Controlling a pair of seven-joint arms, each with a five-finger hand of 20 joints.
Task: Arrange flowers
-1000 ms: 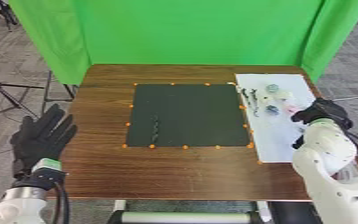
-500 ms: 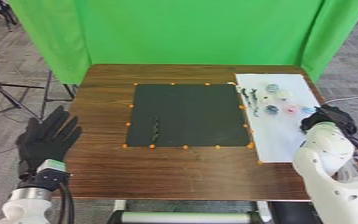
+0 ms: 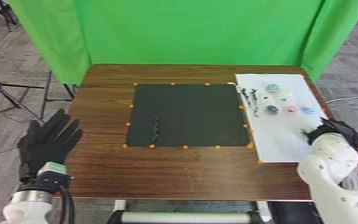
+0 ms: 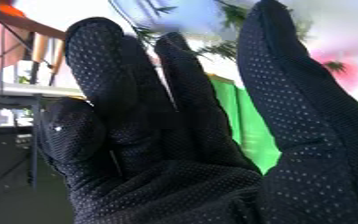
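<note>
The right hand (image 3: 332,129) is hanging open at four o'clock on the sheet (image 3: 278,146), ideally centring over the green sprig (image 3: 308,110) before pinching.

In front of me I see a brown wooden table (image 3: 193,172). On it, flat before me, lies a black mat (image 3: 193,110) with small orange dots (image 3: 185,147) along its edges; just to my right of it lies a white sheet (image 3: 278,142).
</note>
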